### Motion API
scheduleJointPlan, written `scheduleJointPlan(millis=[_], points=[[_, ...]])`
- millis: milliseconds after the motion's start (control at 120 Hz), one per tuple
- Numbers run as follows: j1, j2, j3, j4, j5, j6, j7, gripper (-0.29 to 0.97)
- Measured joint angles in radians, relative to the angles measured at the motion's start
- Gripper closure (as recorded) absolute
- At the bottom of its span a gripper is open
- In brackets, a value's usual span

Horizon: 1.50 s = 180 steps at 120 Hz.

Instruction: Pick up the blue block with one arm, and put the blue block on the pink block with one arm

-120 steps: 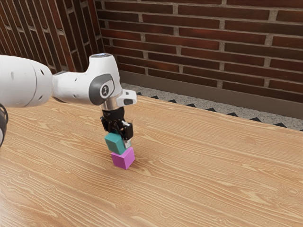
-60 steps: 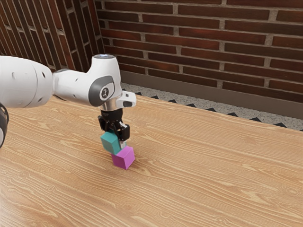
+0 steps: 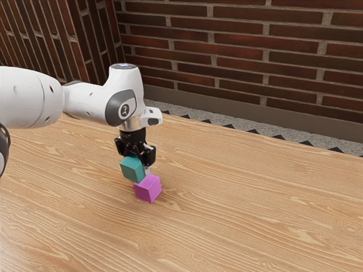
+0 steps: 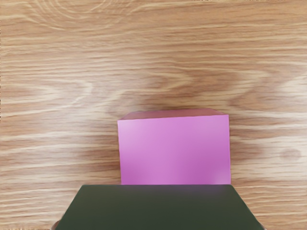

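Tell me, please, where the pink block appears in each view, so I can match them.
Exterior view: pink block on the table, below the held blue block, slightly toward the exterior view's right.
Wrist view: pink block just beyond the blue block, dark and blurred here.
Shared landmark: the blue block.

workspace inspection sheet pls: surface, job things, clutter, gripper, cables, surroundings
surface: wooden table, flat, with the pink block standing on it
job's things: blue block held off the table, up and toward the exterior view's left of the pink block, not squarely on top; cannot tell whether they touch
clutter: nothing seen
gripper: gripper pointing down, shut on the blue block
cables: nothing seen
surroundings: brick wall behind the table, strip of grey floor at its foot
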Motion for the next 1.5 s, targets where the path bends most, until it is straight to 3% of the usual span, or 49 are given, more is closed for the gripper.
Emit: scheduleJointPlan(millis=[1500], points=[[-0.002,0.037,-0.017,-0.005,0.006,0.028,-0.173,0.38]])
